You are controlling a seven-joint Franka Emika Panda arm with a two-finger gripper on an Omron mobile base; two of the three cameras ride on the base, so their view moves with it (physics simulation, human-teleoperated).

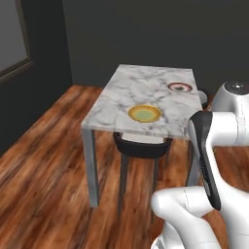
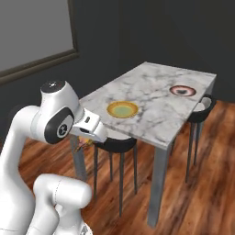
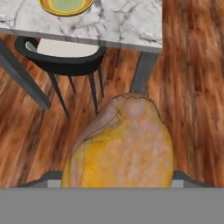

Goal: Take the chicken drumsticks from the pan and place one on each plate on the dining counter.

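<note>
A: Hand view first, starting at the left: the yellow-rimmed plate sits on the dining counter near its front edge, a dark chair is tucked under that edge, and a chicken drumstick hangs in front of the counter, over bare wood floor.

B: Is it gripped?

A: It looks so. The gripper closes on it from both sides, with only the finger tops peeking out beside the meat.

B: What is the risk?

A: I judge that a slip here would drop the piece on the floor, short of the counter. Carried low, it could also catch the counter's edge or the chair back.

B: And the arm?

A: In the right base view it is folded, with the hand pointing down in front of the counter, above the level of its top. The red-rimmed plate lies farther back on the counter.
</note>
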